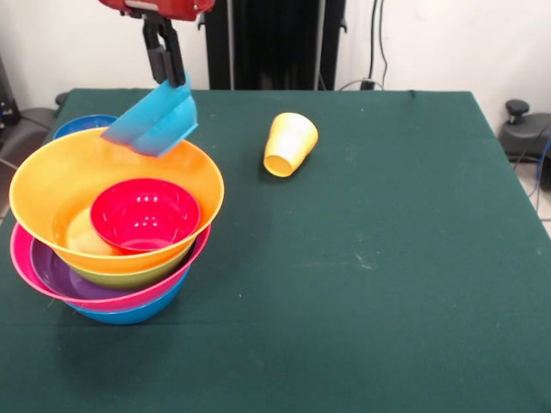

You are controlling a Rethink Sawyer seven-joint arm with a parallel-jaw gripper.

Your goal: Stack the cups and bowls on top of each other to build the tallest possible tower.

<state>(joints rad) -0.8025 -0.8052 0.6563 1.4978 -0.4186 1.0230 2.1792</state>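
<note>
The gripper point(172, 77) is clenching the rim of a light blue bowl point(155, 120), which is hanging tilted from the fingers, its lower edge dipping toward the tower point(116, 232). What matters here is that the bowl is hovering over the far rim of the orange bowl point(52, 185) rather than over its middle — the small red bowl point(145, 213) is sitting inside, nearer the camera and lower. So the target is lying below the claw and toward the near side, and I judge the coming move will be needing a shift that way before release. The yellow cup point(290, 144) is lying on its side on the table point(387, 275), mouth away from the camera — well apart, to the picture's right of the gripper. A dark blue bowl point(82, 126) is peeking out behind the tower.
</note>
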